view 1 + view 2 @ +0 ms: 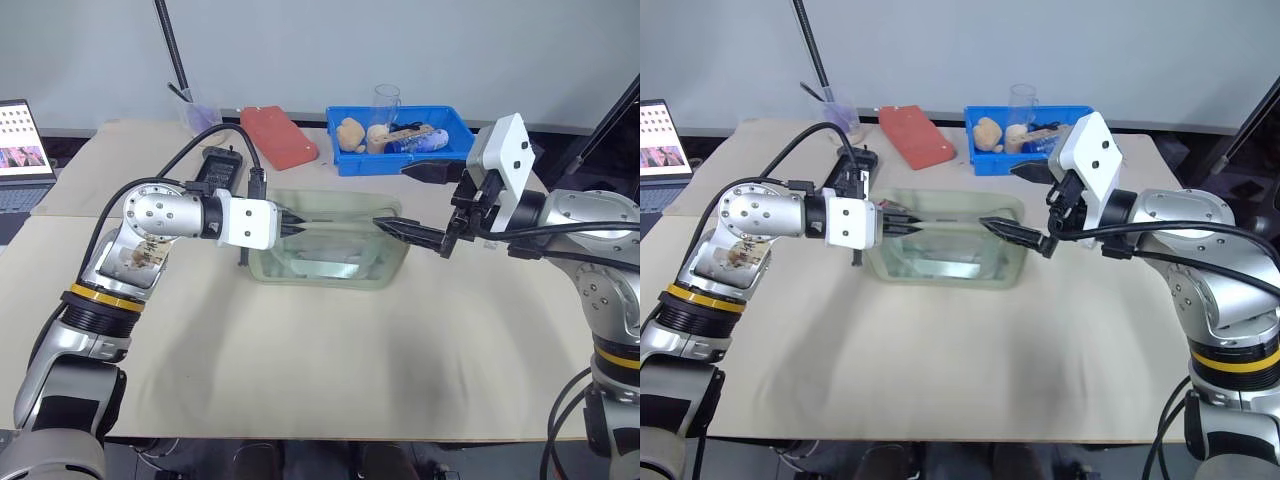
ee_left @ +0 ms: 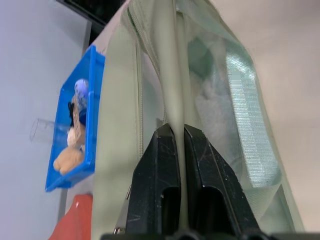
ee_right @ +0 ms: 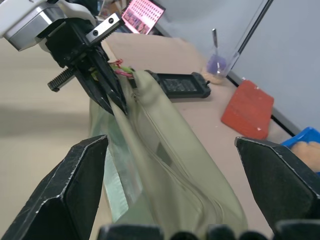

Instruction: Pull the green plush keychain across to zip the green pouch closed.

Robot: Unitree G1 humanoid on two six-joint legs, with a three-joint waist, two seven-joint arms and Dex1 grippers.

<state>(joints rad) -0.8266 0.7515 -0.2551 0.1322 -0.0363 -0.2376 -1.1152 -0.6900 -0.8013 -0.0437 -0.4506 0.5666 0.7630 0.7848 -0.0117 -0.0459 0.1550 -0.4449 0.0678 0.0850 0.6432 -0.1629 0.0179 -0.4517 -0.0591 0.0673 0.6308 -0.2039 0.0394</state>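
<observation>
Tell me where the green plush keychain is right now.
In the right wrist view, the green plush keychain peeks out at the green pouch's far end, right beside the left gripper, which is shut on the pouch's top edge.

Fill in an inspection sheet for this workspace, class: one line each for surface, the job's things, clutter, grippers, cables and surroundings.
Surface: table covered in beige cloth.
Job's things: green pouch lying mid-table; green plush keychain with pinkish cord at the pouch's end by the left gripper.
Clutter: blue tray holding small items, red flat item, clear cup, black device.
Grippers: left gripper shut on the pouch's top edge; right gripper open, hovering at the pouch's other end.
Cables: black cable looping over the left arm.
Surroundings: laptop at the far left, pale wall behind.
</observation>
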